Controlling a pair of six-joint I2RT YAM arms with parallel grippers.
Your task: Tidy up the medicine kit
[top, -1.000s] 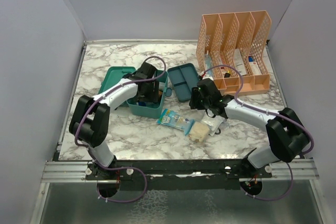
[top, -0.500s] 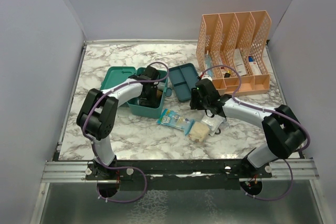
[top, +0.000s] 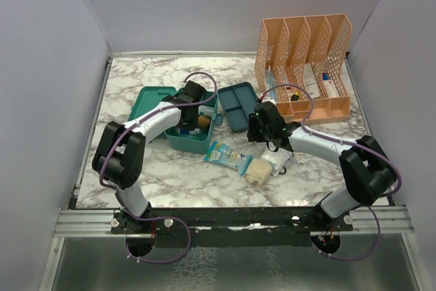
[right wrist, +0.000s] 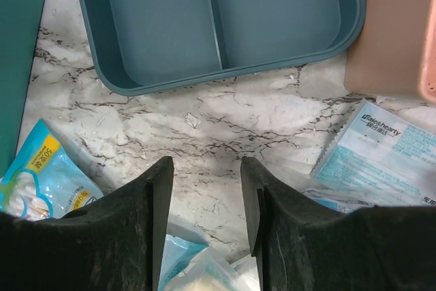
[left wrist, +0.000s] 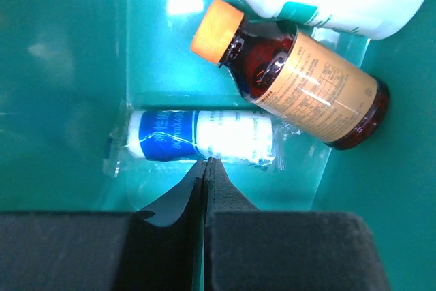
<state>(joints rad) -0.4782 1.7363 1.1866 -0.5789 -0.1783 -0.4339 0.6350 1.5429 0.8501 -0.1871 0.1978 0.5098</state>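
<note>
— Which step?
— Filling the box (top: 187,142), which surrounds the left hand (left wrist: 206,161), fingers pressed together. The right hand (right wrist: 206,165) is wide, empty; next, I think, it takes the packet (right wrist: 392,148) beside it.

The left arm (top: 153,122) reaches forward; the left gripper (left wrist: 206,165) points down, its 2 fingers pressed together. The right arm (top: 317,144) bends inward; the right gripper (right wrist: 206,168) points down, fingers apart.

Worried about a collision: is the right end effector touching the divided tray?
Apart: right wrist view shows bare marble between end effector and divided tray.
</note>
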